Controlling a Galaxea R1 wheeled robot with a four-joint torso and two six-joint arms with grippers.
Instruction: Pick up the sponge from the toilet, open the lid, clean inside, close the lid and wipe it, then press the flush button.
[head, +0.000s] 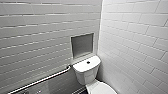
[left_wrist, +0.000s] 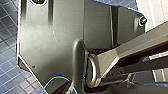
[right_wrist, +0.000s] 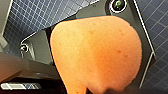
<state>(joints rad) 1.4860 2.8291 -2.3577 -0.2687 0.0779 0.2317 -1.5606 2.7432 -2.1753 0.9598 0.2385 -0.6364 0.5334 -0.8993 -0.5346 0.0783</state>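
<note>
Right fingers: hidden behind the sponge (right_wrist: 97, 52), can't make them out directly. The sponge hangs in the air right up against the wrist plate and is pinched in at its cut-off end, so it reads as grasped by the right gripper. Left gripper: released or clenched, can't tell.

Outward from the right fingers:
- Sponge: orange, pitted, bulging. One end is cut by the frame edge.
- Beyond the sponge: dark blue tiled floor (right_wrist: 30, 20), well apart from it. The same floor shows past the left wrist, with one loop of blue cable (left_wrist: 53, 81) half cut off.

Head view:
- Toilet (head: 86, 72) in the corner of the white tiled wall (head: 132, 37). Tank whole, bowl end cut off at the frame bottom.
- Lid (head: 102, 88): looks down, only partly in frame and blurred, not certain.
- Flush button (head: 88, 62): dark dot on the tank top.
- How far the toilet stands from the fingers: can't tell.

Counts: 1 sponge, 1 toilet, 1 lid, 1 flush button, 1 grab bar (head: 42, 80) beside the tank (far end cut off), 1 recessed niche (head: 82, 45) above the tank.
</note>
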